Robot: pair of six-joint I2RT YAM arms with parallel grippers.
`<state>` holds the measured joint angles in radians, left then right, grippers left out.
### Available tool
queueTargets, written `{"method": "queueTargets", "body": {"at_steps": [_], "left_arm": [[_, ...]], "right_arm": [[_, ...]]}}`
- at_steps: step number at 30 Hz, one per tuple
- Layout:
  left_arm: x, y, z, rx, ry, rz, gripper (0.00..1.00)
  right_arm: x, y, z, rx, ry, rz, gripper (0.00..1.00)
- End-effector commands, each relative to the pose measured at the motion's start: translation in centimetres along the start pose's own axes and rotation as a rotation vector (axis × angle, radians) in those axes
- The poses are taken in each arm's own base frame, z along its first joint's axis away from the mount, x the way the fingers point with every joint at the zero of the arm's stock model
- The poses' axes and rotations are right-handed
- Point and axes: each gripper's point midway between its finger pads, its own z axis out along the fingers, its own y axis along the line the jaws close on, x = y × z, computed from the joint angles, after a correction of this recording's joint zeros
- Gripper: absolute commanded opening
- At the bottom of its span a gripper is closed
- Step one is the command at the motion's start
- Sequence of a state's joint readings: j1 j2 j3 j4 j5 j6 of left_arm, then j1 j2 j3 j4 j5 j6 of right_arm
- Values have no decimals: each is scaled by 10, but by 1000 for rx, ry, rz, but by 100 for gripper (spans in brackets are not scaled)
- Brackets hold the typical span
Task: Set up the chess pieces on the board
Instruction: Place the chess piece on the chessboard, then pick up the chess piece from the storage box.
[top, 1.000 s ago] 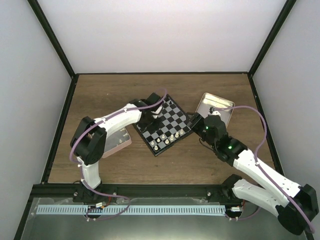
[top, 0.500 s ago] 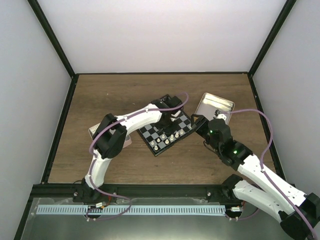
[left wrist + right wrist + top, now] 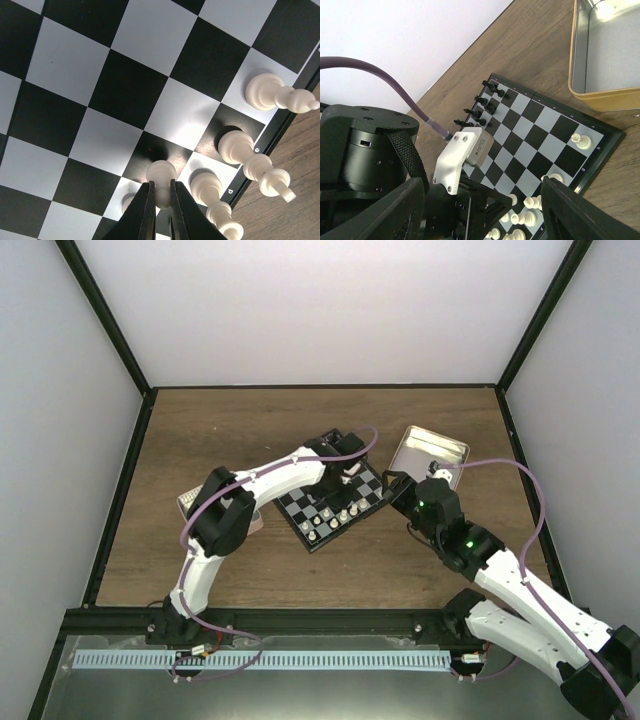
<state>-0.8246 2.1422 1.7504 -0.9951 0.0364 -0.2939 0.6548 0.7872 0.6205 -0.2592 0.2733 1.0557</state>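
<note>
A pawn [image 3: 161, 175] is pinched by the left fingers [image 3: 144, 212] over the board [image 3: 125, 90]; the right fingers [image 3: 580, 215] are spread. On release, the neighbouring piece [image 3: 206, 186] could be knocked over by an opening finger.

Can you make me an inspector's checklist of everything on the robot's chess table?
Surface: brown wooden table.
Job's things: the board sits skewed mid-table; cream chess pieces stand along its edge nearest the arms.
Clutter: black pieces along the board's far edge; open gold tin to its right; second tin partly hidden under the left arm.
Pincers: left pincer shut on a white pawn over the board; right pincer open, holding nothing.
Cables: purple cables run along both arms.
Surroundings: white walls, black frame.
</note>
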Motion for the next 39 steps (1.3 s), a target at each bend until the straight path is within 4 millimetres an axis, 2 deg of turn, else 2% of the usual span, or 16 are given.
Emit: {"method": "queueTargets", "body": {"at_steps": [1, 10, 16, 20, 22, 25, 29, 32, 36, 39], "left_arm": [[1, -2, 9, -3, 26, 12, 9], [-3, 0, 6, -15, 4, -9, 26], [-10, 0, -14, 19, -53, -35, 32], [-15, 14, -39, 40, -133, -94, 36], [-16, 29, -52, 33, -187, -152, 37], [-17, 72, -77, -18, -311, -319, 38], [7, 134, -95, -43, -433, -574, 38], [27, 168, -100, -13, -502, -712, 38], [52, 194, -91, -21, -506, -780, 39], [58, 193, -79, 1, -492, -676, 34]], "right_arm": [[-3, -4, 0, 13, -19, -2, 65], [-5, -2, -2, 6, -24, -1, 65], [-5, -1, -3, 3, -23, -2, 65], [-4, -1, -3, 0, -17, -2, 65], [-2, -1, -2, 0, -10, -2, 65], [-1, 2, -2, -12, 0, 0, 65], [1, 6, -1, -30, 10, 2, 65], [4, 7, 3, -32, 25, 1, 65], [10, 10, 8, -39, 56, -2, 65], [13, 10, 10, -37, 69, -4, 65]]}}
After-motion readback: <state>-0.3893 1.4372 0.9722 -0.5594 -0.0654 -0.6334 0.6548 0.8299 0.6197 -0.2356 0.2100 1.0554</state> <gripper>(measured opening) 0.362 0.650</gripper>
